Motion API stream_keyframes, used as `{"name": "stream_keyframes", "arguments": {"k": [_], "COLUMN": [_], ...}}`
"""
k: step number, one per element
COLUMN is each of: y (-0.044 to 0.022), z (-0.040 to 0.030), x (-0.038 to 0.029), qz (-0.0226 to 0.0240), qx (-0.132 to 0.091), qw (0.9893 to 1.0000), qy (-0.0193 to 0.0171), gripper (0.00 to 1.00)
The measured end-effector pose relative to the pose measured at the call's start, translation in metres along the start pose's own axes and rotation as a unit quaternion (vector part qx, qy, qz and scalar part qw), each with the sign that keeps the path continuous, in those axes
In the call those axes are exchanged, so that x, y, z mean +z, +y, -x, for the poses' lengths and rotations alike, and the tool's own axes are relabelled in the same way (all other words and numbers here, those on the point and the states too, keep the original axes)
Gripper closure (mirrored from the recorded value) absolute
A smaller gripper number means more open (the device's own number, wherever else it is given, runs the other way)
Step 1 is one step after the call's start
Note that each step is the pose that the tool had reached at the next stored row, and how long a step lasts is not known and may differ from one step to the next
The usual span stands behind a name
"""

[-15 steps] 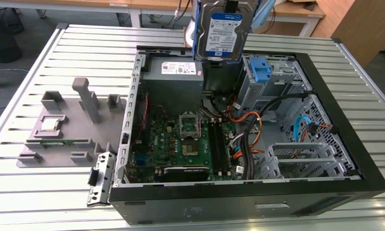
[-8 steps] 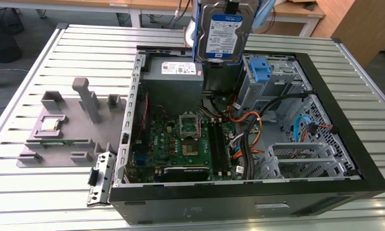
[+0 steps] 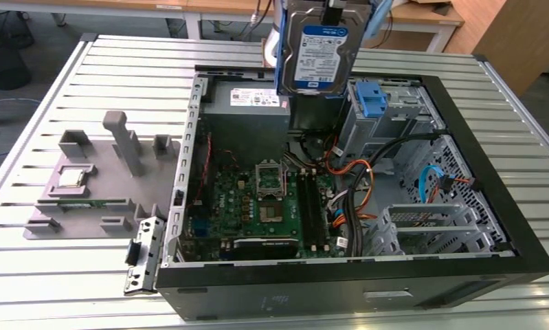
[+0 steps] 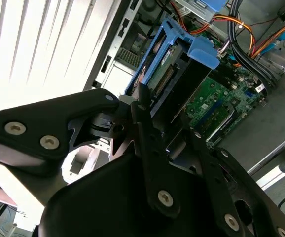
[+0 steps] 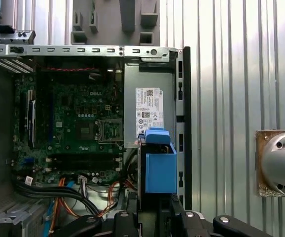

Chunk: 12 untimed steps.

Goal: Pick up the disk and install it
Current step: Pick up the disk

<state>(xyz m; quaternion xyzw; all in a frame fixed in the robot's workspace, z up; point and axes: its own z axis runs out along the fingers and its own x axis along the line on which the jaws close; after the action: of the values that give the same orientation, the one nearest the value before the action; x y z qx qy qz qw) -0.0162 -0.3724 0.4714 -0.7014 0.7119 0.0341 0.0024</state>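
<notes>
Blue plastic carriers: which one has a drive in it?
The one the gripper holds above the black computer case: it frames a silver hard drive with a white-and-blue label. The other blue plastic bracket, in the case's bay, is bare.

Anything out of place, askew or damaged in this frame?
Nothing looks spilled or visibly damaged. The gripper holds the disk upright above the open computer case. One oddity: in the exterior view, a metal bracket at the case's corner on that view's left sticks outward over the table.
</notes>
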Motion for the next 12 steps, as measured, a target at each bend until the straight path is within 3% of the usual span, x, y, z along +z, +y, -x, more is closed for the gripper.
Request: {"name": "stream_keyframes", "arguments": {"k": [12], "y": [-0.0004], "z": [-0.0262], "x": [-0.0014], "qz": [-0.0001], "qx": [0.000], "qw": [1.0000], "qy": [0.0051], "gripper": [0.65]}}
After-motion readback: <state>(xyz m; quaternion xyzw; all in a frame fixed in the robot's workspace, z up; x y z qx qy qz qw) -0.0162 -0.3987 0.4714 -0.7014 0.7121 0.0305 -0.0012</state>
